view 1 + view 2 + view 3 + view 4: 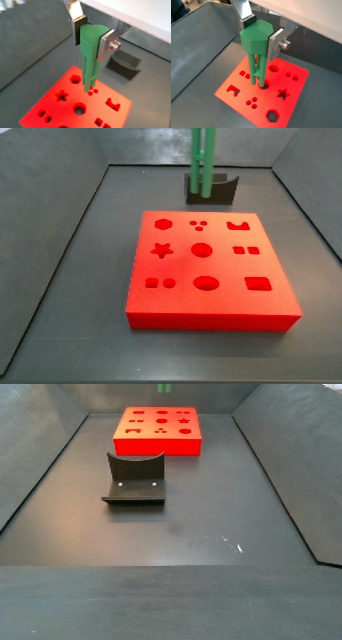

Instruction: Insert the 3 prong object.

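Note:
My gripper (93,36) is shut on the wide head of the green 3 prong object (89,60), which also shows in a wrist view (256,45). The peg hangs upright, rods pointing down at the red block (60,107). Its tips hover over the block near the three small round holes (91,92), apart from the surface. In a side view only the green rods (201,163) show, coming down from the top edge in front of the fixture; the gripper is out of frame. The red block (214,268) lies flat with several shaped holes, the three small holes (198,225) near its far edge.
The dark fixture (211,188) stands on the floor just behind the red block; it also shows in a side view (134,479) and a wrist view (125,66). Grey bin walls (80,218) slope up on all sides.

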You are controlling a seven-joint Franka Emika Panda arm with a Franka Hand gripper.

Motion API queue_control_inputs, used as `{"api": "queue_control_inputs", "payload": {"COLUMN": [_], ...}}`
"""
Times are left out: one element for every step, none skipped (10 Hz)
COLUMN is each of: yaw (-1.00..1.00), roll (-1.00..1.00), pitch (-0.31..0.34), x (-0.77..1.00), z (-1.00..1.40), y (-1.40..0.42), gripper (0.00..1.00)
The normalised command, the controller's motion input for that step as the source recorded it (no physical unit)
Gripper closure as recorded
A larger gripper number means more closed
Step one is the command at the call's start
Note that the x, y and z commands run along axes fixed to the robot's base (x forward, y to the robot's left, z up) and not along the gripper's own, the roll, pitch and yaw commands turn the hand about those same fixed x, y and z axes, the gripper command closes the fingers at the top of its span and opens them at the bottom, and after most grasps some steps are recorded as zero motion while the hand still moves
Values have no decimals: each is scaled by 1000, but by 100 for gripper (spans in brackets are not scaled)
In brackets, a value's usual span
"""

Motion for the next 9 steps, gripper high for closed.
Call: {"api": "queue_control_inputs", "payload": {"yaw": [-654,-743,-660,-100,0,-540,-769,-791,-554], "roll": [193,101,0,-63,-10,-53,-127,-79,-67], "pitch": [77,93,150,40,0,1,0,83,251], "x": [474,289,354,0,0,34,131,220,343], "z": [-723,-803,-783,-126,-220,-166,-211,-231,-54], "y": [177,240,337,254,0,60,100,111,251], "gripper": [100,100,100,100,100,100,100,100,100]}}
